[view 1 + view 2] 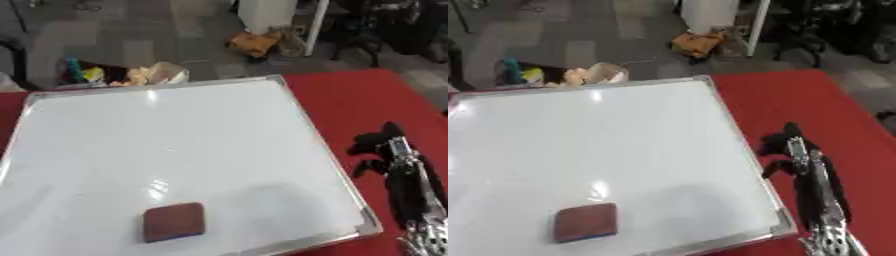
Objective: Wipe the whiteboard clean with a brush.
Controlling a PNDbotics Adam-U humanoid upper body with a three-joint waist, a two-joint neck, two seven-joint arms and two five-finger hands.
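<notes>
**Brush lies flat on the board, right hand waits off its edge**

Your brush (pixel 174 221) is the small reddish-brown block lying flat on the whiteboard (pixel 166 145), near the board's front edge and a little left of its middle. It looks light and stiff enough to lift by its sides, probably with a softer wiping face underneath, so take it across the two longer sides from above and keep it level. The glossy board will likely let it slide if you nudge it first. No brand, label or lettering can be read on the brush, and the board itself shows no writing that you can make out, only glare.

Your right hand (pixel 787 148) is off the board's right edge, over the red table (pixel 367 100), apart from the brush. Its dark fingers look relaxed and hold nothing. Your left hand shows in neither view.

Beyond the board's far edge, clutter sits on the floor.
</notes>
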